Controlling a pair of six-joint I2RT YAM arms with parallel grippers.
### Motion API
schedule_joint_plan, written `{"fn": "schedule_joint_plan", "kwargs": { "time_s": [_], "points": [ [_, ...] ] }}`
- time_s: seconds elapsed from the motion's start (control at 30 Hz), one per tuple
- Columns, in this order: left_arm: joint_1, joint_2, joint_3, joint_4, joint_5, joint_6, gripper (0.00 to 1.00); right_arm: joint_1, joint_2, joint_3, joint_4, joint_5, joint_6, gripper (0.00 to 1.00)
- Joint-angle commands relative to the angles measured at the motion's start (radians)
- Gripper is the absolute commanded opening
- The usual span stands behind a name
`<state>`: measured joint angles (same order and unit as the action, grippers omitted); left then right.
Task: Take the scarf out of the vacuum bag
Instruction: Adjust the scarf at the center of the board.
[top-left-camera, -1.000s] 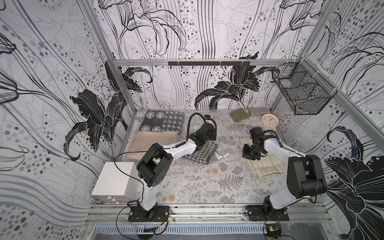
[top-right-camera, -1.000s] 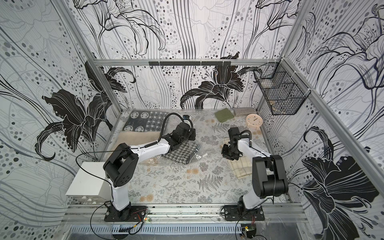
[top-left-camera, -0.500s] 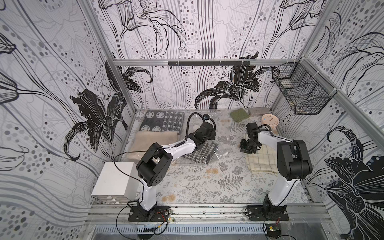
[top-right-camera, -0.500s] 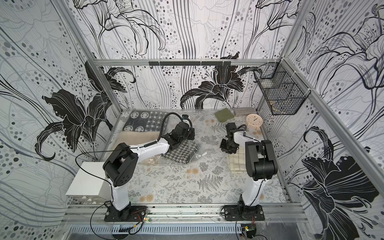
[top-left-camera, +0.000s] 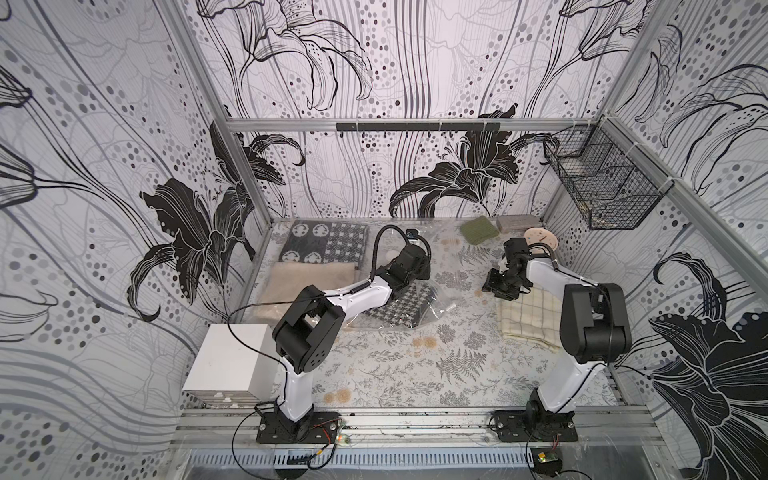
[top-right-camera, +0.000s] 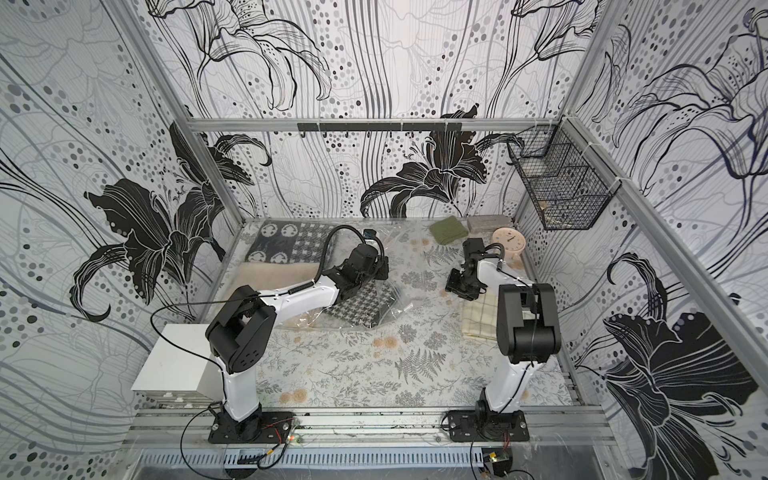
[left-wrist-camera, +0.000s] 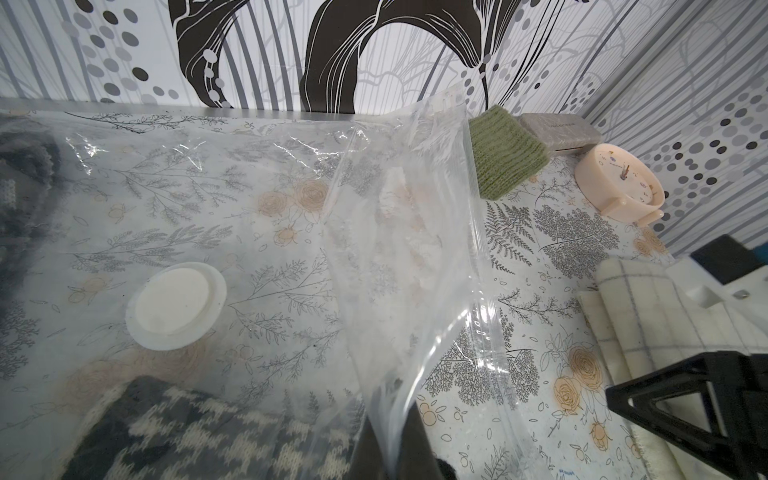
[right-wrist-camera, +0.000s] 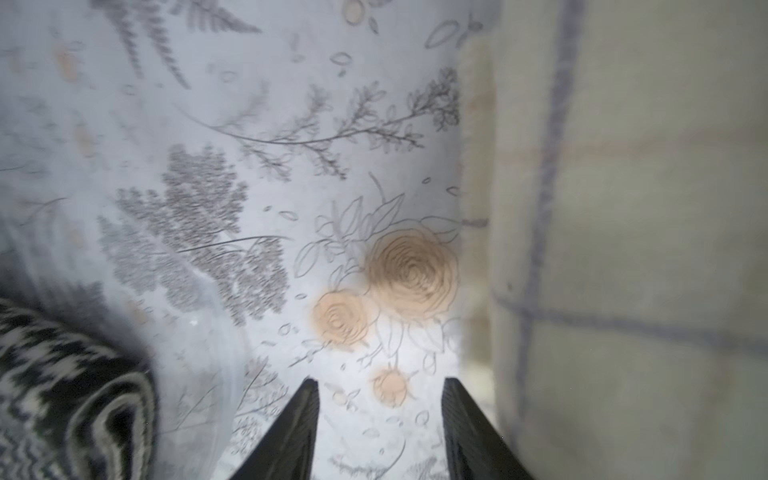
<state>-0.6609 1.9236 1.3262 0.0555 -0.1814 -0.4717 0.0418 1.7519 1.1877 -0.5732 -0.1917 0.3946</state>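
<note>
The vacuum bag (top-left-camera: 440, 299) (top-right-camera: 399, 299) lies crinkled at the table's middle left, and its round white valve (left-wrist-camera: 176, 307) faces up. Inside it lies the scarf (top-left-camera: 399, 305) (top-right-camera: 361, 303) (left-wrist-camera: 187, 432) (right-wrist-camera: 62, 374), a folded black-and-white houndstooth knit. My left gripper (top-left-camera: 419, 274) (top-right-camera: 376, 272) (left-wrist-camera: 390, 440) is shut on a raised flap of the bag's clear plastic, just beyond the scarf. My right gripper (top-left-camera: 492, 286) (top-right-camera: 457, 286) (right-wrist-camera: 380, 386) hangs open and empty over bare tablecloth, between the bag and a checked cloth.
A cream checked cloth (top-left-camera: 528, 316) lies at the right. A green knit (top-left-camera: 478, 229), a grey case (top-left-camera: 517, 223) and a pink clock (top-left-camera: 540, 240) sit at the back right. A dark patterned blanket (top-left-camera: 322, 243) and a beige towel (top-left-camera: 307, 282) fill the back left. A white box (top-left-camera: 230, 361) stands front left.
The right arm has folded, its elbow swinging toward the back. Its gripper has shifted slightly toward the back, and its jaws have spread wider. The left arm has not moved.
</note>
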Motion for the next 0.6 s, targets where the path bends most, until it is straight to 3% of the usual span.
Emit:
{"fn": "schedule_joint_plan", "kwargs": {
  "time_s": [0.0,0.2,0.57],
  "points": [
    [0.01,-0.019,0.018,0.02,-0.013,0.007,0.0,0.012,-0.164,-0.047,-0.093,0.052,0.003,0.54],
    [0.01,-0.017,0.008,0.027,-0.012,0.001,0.0,0.002,-0.348,-0.166,-0.237,0.378,0.098,0.62],
    [0.01,-0.031,-0.004,0.031,-0.021,0.004,0.0,-0.071,-0.239,-0.177,-0.182,0.425,0.11,0.68]
  ]
}}
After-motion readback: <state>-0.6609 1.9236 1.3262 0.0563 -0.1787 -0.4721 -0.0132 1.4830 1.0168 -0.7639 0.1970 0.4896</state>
